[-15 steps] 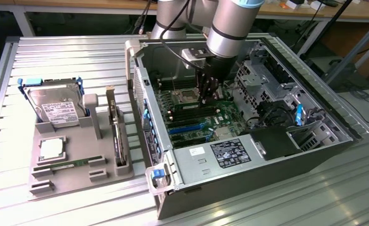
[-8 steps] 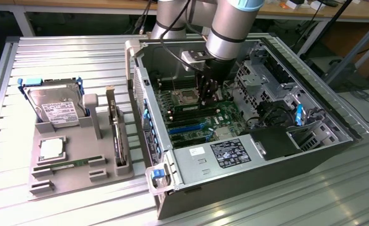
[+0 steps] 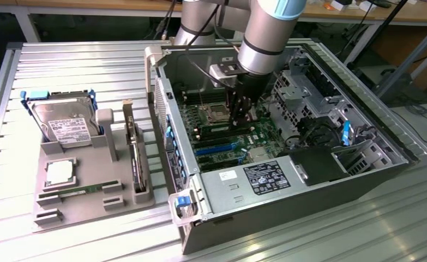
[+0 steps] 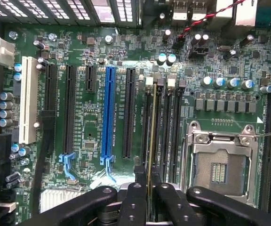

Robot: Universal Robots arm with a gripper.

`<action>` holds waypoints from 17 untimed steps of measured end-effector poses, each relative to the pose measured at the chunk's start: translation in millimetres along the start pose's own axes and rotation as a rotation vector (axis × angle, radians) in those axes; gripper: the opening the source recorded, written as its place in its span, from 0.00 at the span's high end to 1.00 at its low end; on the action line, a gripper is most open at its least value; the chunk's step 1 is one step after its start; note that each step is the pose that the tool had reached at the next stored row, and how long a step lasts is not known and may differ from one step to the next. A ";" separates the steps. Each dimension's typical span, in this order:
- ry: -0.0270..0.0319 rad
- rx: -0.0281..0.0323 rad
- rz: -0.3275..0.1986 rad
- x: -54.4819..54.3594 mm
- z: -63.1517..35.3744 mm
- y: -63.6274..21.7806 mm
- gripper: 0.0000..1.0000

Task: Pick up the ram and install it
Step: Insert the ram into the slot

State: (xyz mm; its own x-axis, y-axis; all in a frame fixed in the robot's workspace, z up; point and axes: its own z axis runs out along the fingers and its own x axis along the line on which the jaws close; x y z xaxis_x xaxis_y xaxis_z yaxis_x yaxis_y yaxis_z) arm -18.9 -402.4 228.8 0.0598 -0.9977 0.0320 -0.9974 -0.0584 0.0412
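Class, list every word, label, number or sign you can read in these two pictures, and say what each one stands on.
Nothing can be read letter for letter.
Hard drive, white label: print too small to read.
Black label, white print: blurred.
White sticker beside it: too small to read.
White lettering along the blue slot, wrist view: blurred.

Inside case [image 3: 308, 213], over motherboard [image 4: 91, 122]: ram [image 4: 151, 141] in pincer [image 4: 149, 176].
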 end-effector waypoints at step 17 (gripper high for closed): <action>0.0002 -0.0064 0.000 2.2 -0.4 -1.1 0.86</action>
State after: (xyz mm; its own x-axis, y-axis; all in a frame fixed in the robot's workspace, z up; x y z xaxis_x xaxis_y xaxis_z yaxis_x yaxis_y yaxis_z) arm -17.7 -404.5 229.1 0.0599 -0.9977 0.0322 -0.9972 -0.0583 0.0477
